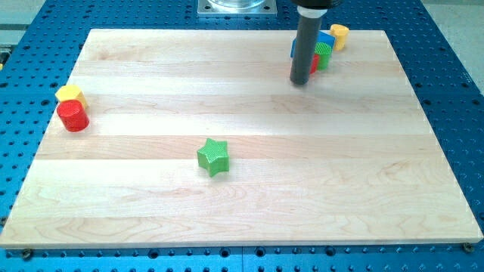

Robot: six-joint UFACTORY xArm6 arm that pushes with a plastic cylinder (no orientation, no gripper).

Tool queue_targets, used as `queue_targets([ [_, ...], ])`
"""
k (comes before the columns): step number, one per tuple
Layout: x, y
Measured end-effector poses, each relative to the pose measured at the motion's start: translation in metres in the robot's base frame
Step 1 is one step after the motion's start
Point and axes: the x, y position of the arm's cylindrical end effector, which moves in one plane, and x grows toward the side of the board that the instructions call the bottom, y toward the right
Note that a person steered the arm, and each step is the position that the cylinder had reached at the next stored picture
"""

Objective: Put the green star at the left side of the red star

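Observation:
A green star (213,156) lies on the wooden board (242,196), a little left of centre and toward the view's bottom. My tip (301,81) rests on the board near the view's top right, far from the green star, up and to its right. Just right of the rod a small red block (314,65) shows; most of it is hidden by the rod, so its shape cannot be made out. No red star is plainly visible.
Beside the red block are a green block (324,54), a blue block (326,38) and a yellow block (339,35). At the view's left edge stand a red cylinder (73,115) and a yellow block (69,94).

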Motion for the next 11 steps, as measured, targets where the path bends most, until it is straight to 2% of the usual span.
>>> queue_targets([
  [1, 0.063, -0.006],
  [2, 0.184, -0.013],
  [3, 0.226, -0.082],
  [4, 0.218, -0.15],
  [5, 0.2, -0.179],
  [7, 0.123, -0.137],
  [8, 0.125, -0.075],
  [9, 0.137, -0.05],
  [11, 0.149, -0.071],
])
